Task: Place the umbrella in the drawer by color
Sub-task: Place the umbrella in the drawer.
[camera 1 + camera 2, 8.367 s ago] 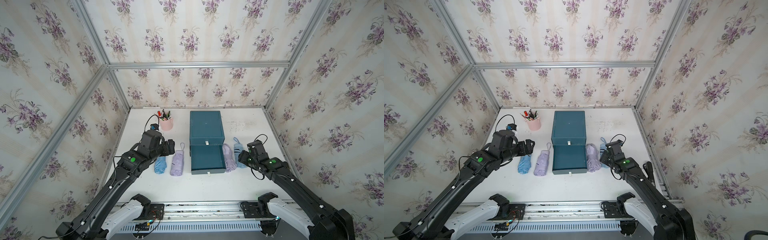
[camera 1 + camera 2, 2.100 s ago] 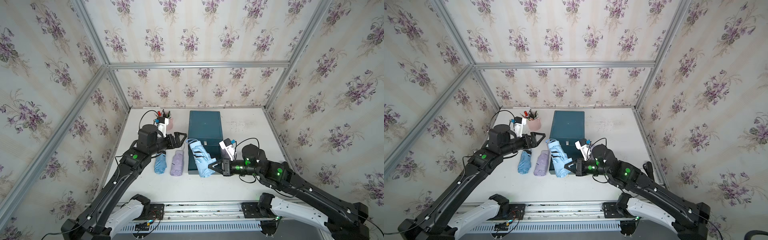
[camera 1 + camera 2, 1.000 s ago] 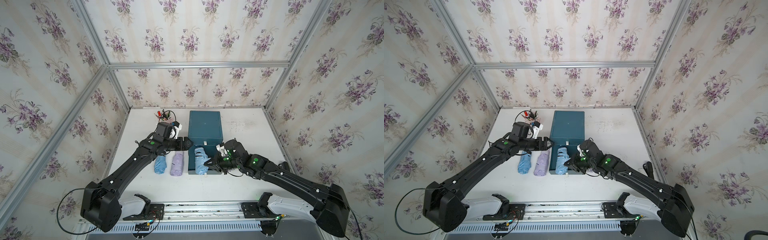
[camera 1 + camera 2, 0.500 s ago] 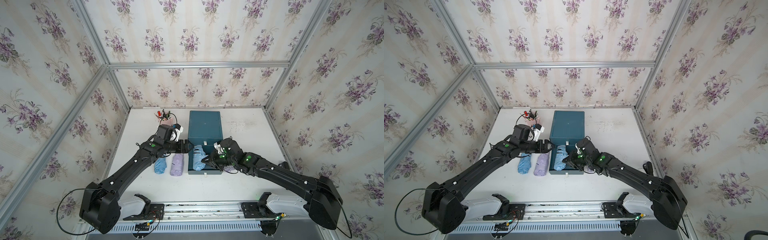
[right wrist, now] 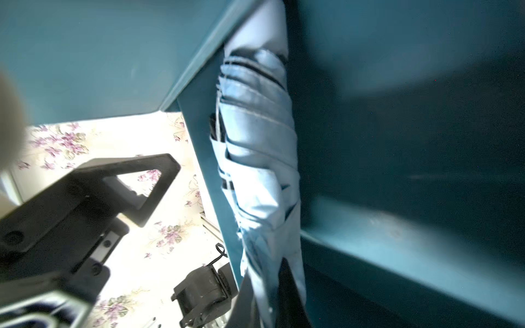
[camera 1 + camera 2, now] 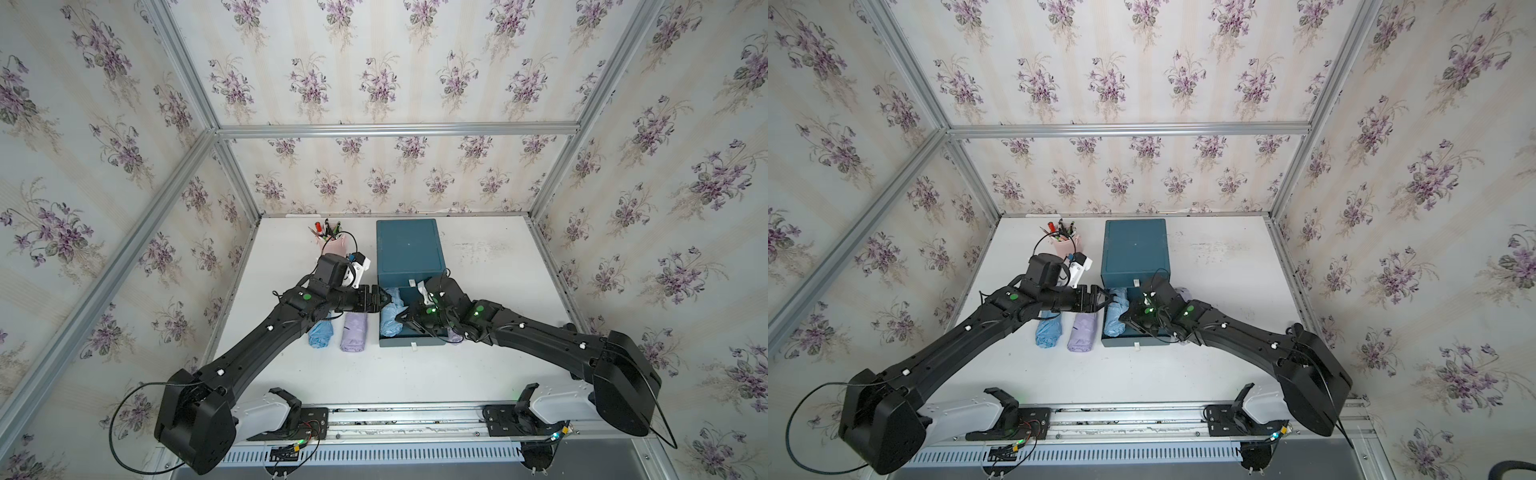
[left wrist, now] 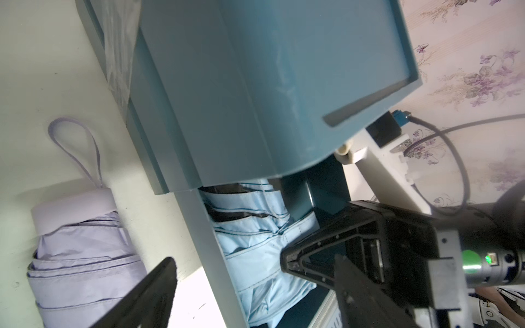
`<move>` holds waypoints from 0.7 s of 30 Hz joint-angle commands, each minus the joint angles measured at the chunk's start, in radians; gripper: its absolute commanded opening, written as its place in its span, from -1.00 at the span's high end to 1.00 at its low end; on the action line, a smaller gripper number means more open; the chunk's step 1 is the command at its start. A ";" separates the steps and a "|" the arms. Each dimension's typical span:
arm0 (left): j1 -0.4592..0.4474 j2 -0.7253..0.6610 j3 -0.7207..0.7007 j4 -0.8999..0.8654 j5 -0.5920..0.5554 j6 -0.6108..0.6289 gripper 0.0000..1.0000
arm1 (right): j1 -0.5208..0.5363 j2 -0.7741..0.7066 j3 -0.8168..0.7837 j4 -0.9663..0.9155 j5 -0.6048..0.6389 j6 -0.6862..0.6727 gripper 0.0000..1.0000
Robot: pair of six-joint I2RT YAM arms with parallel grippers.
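Observation:
A light blue folded umbrella (image 6: pixel 390 318) (image 6: pixel 1116 316) lies in the open teal drawer (image 6: pixel 409 341), along its left wall. My right gripper (image 6: pixel 405 322) (image 5: pixel 270 298) reaches low into the drawer and is shut on the umbrella's fabric (image 5: pixel 255 147) near its front end. My left gripper (image 6: pixel 384 298) (image 7: pixel 250 286) is open, its fingers straddling the drawer's left wall (image 7: pixel 210 250) and the umbrella (image 7: pixel 255 241) just in front of the teal cabinet (image 6: pixel 409 249). It holds nothing.
On the table left of the drawer lie a second light blue umbrella (image 6: pixel 321 334) and a purple one (image 6: pixel 354 334) (image 7: pixel 82 247). Another purple umbrella (image 6: pixel 1183 293) is mostly hidden under my right arm. A pink pen cup (image 6: pixel 332 245) stands at the back left.
My right gripper has moved far left and into the drawer, laying the blue umbrella against the left wall. The left gripper has moved right and down.

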 commanded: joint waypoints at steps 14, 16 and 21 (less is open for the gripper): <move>0.138 -0.155 0.069 -0.374 -0.376 -0.104 -0.79 | 0.001 -0.112 0.104 -0.285 0.258 -0.247 -0.20; 0.203 -0.179 0.010 -0.397 -0.397 -0.133 -0.81 | 0.001 -0.164 0.103 -0.302 0.301 -0.272 -0.20; 0.346 -0.178 -0.132 -0.391 -0.363 -0.144 -0.79 | 0.000 -0.312 0.057 -0.249 0.353 -0.324 -0.21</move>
